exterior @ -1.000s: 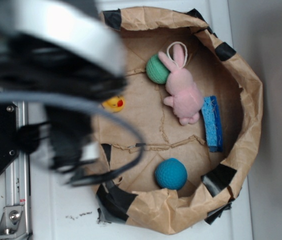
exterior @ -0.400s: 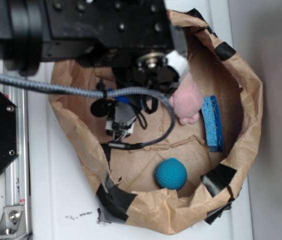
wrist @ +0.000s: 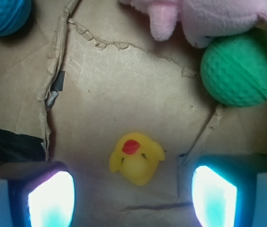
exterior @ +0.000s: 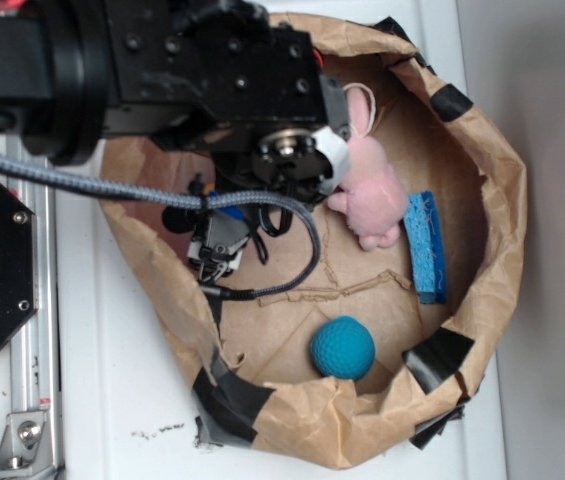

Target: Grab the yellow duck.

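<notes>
The yellow duck (wrist: 135,158), small with a red-orange beak, lies on the brown paper floor in the wrist view. It sits between and just ahead of my two fingers, touching neither. My gripper (wrist: 132,191) is open, with one finger (wrist: 50,198) left of the duck and the other right. In the exterior view the black arm hangs over the left part of the paper bowl, the gripper (exterior: 218,245) points down near the floor, and the duck is hidden under it.
A pink plush bunny (exterior: 372,195) lies beside a green ball (wrist: 241,71). A teal ball (exterior: 342,347) sits near the front wall and a blue sponge (exterior: 426,245) at the right. The crumpled paper wall (exterior: 497,200) rings everything, close behind the gripper.
The arm has swung in over the bowl, covering the duck and green ball in the exterior view. Since 0.4 s ago the gripper has shifted slightly left.
</notes>
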{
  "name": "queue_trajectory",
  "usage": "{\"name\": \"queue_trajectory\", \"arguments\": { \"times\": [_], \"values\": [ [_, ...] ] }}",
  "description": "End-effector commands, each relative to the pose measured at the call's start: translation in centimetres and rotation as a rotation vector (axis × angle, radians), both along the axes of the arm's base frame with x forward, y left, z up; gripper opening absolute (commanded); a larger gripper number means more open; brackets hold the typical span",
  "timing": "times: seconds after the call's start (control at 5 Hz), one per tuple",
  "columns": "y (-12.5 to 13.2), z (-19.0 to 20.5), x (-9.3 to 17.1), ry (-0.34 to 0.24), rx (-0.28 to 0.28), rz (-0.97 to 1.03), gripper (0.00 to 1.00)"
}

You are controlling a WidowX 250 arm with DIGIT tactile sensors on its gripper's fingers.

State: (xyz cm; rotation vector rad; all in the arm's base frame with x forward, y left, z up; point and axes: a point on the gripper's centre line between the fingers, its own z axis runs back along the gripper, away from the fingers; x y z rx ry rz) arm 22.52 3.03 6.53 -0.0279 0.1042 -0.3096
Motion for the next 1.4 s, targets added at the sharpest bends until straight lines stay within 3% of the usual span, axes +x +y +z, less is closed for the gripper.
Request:
{"name": "queue_trajectory", "arguments": {
  "times": [0.0,0.4,0.6,0.8,1.0,1.2],
  "values": [
    [0.0,0.5,0.3,-0.029,0.002,0.0,1.0],
    [0.0,0.5,0.3,-0.029,0.002,0.0,1.0],
    [0.9,0.0,0.2,-0.048,0.033,-0.022,1.0],
    [1.4,-0.4,0.0,-0.007,0.051,-0.017,1.0],
    [2.3,-0.8,-0.3,-0.004,0.075,-0.001,1.0],
    [2.7,-0.8,-0.2,-0.01,0.057,0.0,1.0]
  ]
}}
